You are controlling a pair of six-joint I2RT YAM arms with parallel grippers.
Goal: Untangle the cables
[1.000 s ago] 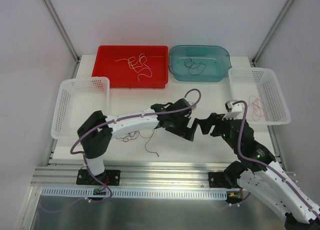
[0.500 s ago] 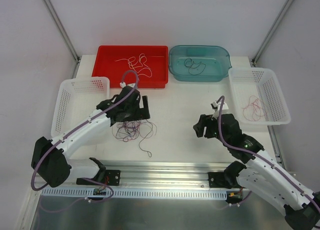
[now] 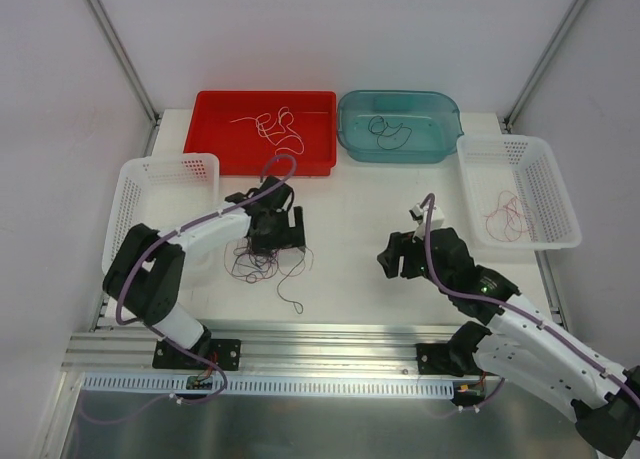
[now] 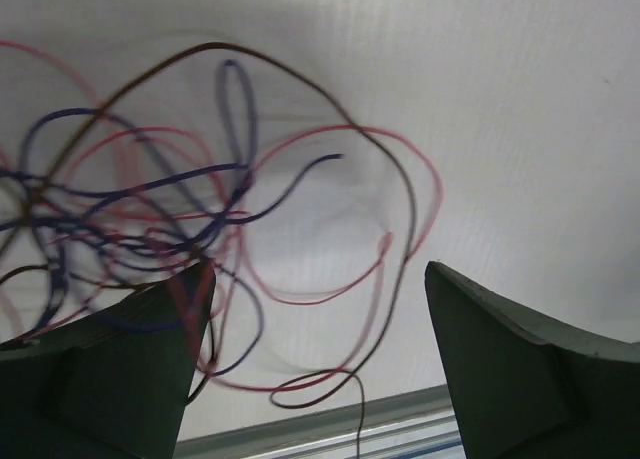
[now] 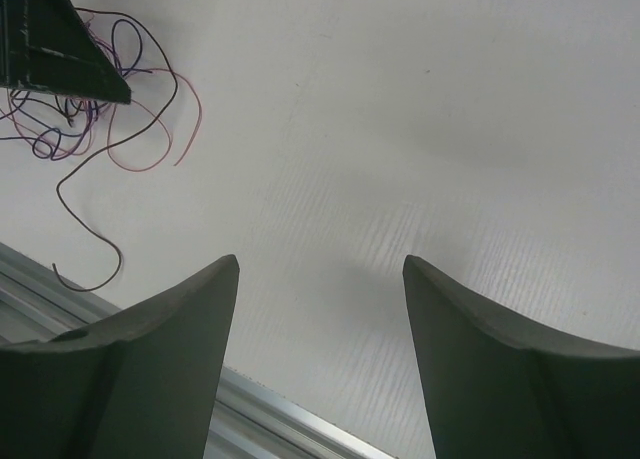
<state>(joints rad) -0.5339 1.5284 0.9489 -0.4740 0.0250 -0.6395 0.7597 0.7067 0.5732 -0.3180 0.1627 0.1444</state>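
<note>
A tangle of thin cables (image 3: 262,266), black, red-pink and purple, lies on the white table near its front left. My left gripper (image 3: 275,241) hangs open right over the tangle's top. In the left wrist view the loops (image 4: 200,219) spread between and beyond the open fingers (image 4: 120,369); nothing is gripped. My right gripper (image 3: 392,261) is open and empty over bare table to the right. The right wrist view shows the tangle (image 5: 90,119) at upper left, under the left gripper's dark finger (image 5: 50,39).
A red bin (image 3: 215,154) with white and red cables and a teal bin (image 3: 445,139) with black cables stand at the back. A white basket (image 3: 130,219) stands left; another (image 3: 555,204) at right holds red-pink cables. The metal rail (image 3: 330,339) runs along the front edge.
My left arm swung left from the table's middle to over the tangle, then drew nearer. My right gripper moved down and slightly left. The tangle is still partly covered.
</note>
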